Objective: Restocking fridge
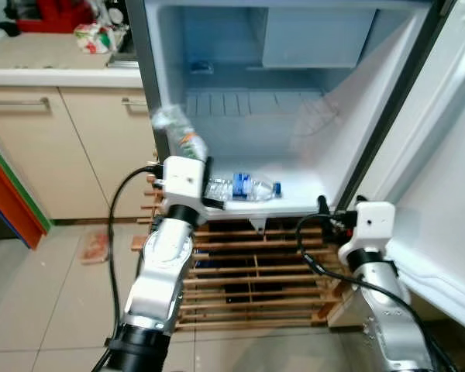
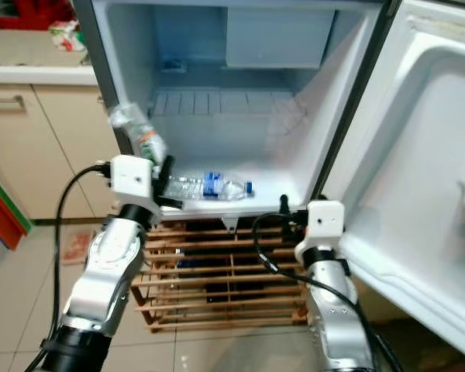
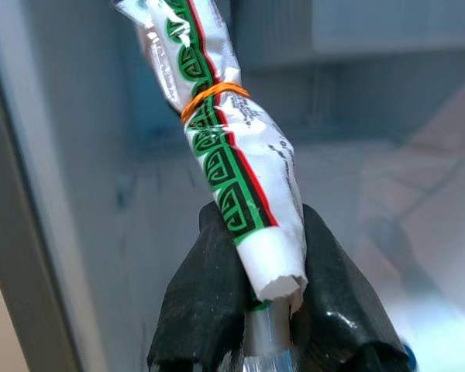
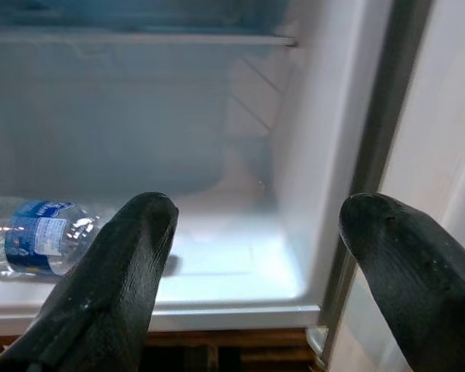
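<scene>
The fridge (image 1: 217, 116) stands open in front of me, its door (image 1: 442, 155) swung out to the right. A clear water bottle (image 1: 244, 188) with a blue label lies on its side on the fridge floor. My left gripper (image 3: 252, 298) is shut on a rolled packet (image 3: 232, 163), white with green and red print and an orange rubber band, held upright at the fridge's left front edge. The same packet (image 1: 178, 136) rises above the left wrist. My right gripper (image 4: 252, 263) is open and bare, at the fridge's front right corner, near the floor edge.
A wooden slatted rack (image 1: 248, 271) sits below the fridge opening. Beige cabinets (image 1: 62, 147) and a counter (image 1: 46, 62) with a wrapped item (image 1: 93, 37) stand to the left. A red and green object (image 1: 8, 194) is at the far left. The floor (image 1: 46, 310) is tiled.
</scene>
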`<state>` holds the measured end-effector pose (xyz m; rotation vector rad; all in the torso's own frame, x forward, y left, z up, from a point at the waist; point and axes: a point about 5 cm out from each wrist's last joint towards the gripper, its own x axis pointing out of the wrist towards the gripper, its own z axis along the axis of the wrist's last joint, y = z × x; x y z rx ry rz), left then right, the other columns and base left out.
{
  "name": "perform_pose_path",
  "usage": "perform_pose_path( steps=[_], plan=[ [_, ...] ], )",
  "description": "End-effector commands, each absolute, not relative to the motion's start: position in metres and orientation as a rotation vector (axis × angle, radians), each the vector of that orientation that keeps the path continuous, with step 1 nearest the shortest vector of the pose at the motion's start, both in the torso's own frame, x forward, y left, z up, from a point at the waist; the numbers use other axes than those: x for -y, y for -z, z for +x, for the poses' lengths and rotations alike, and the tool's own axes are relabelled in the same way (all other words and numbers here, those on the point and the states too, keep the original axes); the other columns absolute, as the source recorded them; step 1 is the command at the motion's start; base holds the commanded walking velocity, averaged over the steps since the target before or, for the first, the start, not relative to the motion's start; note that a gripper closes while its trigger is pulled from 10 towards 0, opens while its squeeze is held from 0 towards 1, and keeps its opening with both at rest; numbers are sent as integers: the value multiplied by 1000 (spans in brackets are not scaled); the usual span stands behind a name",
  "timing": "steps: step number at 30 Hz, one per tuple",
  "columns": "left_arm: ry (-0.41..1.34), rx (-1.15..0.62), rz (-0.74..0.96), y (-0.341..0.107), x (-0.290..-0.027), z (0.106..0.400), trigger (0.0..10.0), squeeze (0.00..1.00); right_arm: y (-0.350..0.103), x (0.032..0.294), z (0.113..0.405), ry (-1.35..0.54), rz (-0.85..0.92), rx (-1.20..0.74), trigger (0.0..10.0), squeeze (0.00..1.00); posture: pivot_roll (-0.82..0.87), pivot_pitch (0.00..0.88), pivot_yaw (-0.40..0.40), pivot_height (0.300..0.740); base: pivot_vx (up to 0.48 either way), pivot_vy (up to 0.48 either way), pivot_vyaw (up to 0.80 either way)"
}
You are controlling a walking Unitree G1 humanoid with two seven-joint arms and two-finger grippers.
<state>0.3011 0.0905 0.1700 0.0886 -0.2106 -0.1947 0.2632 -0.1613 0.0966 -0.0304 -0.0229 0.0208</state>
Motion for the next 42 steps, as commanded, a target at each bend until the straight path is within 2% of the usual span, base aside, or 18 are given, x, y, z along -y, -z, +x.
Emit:
perform_pose_path(
  steps=[1, 7, 12, 16, 21, 27, 36, 42],
  plan=[
    [165, 193, 97, -170, -97, 302, 10000, 0, -99, 166, 263, -6, -42, 28, 10000, 271, -42, 0, -8, 740, 0, 0, 0],
    [134, 129, 83, -167, -99, 310, 10000, 0, -98, 165, 262, -14, -44, 23, 10000, 267, -44, 0, -4, 740, 0, 0, 0],
    [89, 52, 102, -165, -109, 334, 10000, 0, -104, 159, 258, -67, -12, 29, 10000, 267, -66, 0, -1, 740, 0, 0, 0],
    [85, 39, 134, -178, -116, 358, 10000, 0, -115, 146, 242, -245, -13, 25, 10000, 271, -98, 0, -10, 740, 0, 0, 0],
    [150, 20, 97, -210, -116, 395, 10000, 0, -107, 157, 207, -382, -90, -74, 10000, 263, -177, 0, -18, 740, 0, 0, 0],
    [195, 17, 116, -236, -109, 412, 10000, 0, -122, 148, 188, -502, -139, -70, 10000, 267, -245, 96, 11, 740, 0, 0, 0],
    [168, -33, 168, -246, -118, 425, 10000, 0, -155, 136, 198, -471, -131, 25, 10000, 267, -278, 185, -10, 740, 0, 0, 0],
    [134, -39, 148, -249, -126, 427, 10000, 0, -173, 122, 191, -487, -125, 80, 10000, 267, -293, 228, -29, 740, 0, 0, 0]
  ],
)
